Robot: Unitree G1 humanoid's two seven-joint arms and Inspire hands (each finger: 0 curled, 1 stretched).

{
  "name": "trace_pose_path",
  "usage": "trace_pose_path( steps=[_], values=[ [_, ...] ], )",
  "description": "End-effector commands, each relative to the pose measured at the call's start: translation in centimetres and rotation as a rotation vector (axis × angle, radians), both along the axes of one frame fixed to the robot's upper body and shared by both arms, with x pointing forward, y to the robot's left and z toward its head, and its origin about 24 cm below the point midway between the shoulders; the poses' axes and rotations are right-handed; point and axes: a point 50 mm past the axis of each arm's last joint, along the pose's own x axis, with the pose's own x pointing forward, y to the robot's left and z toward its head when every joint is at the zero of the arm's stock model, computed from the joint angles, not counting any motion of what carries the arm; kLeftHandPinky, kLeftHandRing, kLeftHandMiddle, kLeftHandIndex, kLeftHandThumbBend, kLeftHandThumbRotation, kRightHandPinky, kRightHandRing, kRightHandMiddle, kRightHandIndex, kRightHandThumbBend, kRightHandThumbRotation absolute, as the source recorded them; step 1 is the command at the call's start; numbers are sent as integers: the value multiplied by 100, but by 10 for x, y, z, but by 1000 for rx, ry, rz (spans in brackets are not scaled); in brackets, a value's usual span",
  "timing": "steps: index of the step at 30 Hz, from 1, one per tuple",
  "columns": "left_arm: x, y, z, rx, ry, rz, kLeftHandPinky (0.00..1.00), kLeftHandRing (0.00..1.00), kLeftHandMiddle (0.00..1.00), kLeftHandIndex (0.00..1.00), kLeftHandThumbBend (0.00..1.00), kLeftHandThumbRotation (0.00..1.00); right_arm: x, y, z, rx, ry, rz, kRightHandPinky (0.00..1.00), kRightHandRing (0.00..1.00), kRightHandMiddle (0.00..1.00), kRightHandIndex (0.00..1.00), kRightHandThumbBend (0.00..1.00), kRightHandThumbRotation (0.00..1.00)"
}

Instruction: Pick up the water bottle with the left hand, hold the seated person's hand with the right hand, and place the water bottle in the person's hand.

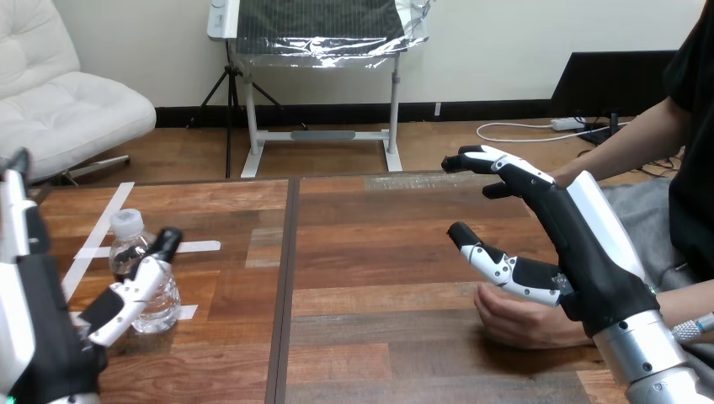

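The wooden table (379, 252) is wide, with a dark seam down its middle. The right hand (589, 261) hangs over the right half. Its fingers are straight and spread, the thumb is held apart below them, and it grips nothing. The left hand (42, 337) is at the near left corner, also with straight fingers held apart. Its thumb crosses in front of the water bottle (126, 255) but does not close on it.

The person's hand (522, 320) rests on the table just under the right hand's thumb; I cannot tell if the two touch. The bottle stands upright on the left half, between strips of white tape (101, 231), and has a white cap (126, 220).

I judge the bottle to be small and light, of clear thin plastic that is smooth and gives when squeezed. The best hold is probably around the middle of the body, thumb on one side and fingers opposite, with moderate force, and not at the cap.
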Motion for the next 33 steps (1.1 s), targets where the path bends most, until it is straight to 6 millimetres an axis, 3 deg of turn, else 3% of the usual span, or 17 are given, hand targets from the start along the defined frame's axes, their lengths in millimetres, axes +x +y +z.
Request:
trace_pose_path(
  steps=[1,33],
  values=[
    [21,1,11,23,-15,-44,90,95,97,98,92,51,10,1,18,-26,-82,10,76,86,87,77,41,0],
    [62,-1,-4,-15,159,-80,87,94,97,98,97,51,13,-1,19,-42,-83,11,75,84,87,76,41,0]
  ],
)
